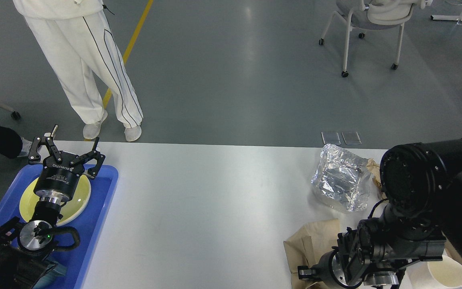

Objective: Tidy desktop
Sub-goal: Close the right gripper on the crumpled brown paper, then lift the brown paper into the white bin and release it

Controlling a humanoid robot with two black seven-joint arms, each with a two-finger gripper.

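The white-grey desktop [215,200] spans the view. At its left end my left gripper [68,147] hangs open and empty over a yellow-green plate [82,197] that lies in a blue tray [104,188]. At the lower right my right arm bends down over a flat brown paper bag [315,241]. My right gripper [308,273] is at the bag's near edge, small and dark, and its fingers cannot be told apart. A crumpled silver foil bag [341,182] lies behind the paper bag, with a wad of brown paper [374,166] partly hidden by the arm.
A white paper cup [449,272] lies on its side at the bottom right. A person in white trousers [90,68] stands beyond the table's far left edge. A wheeled chair [369,20] stands on the floor at the back right.
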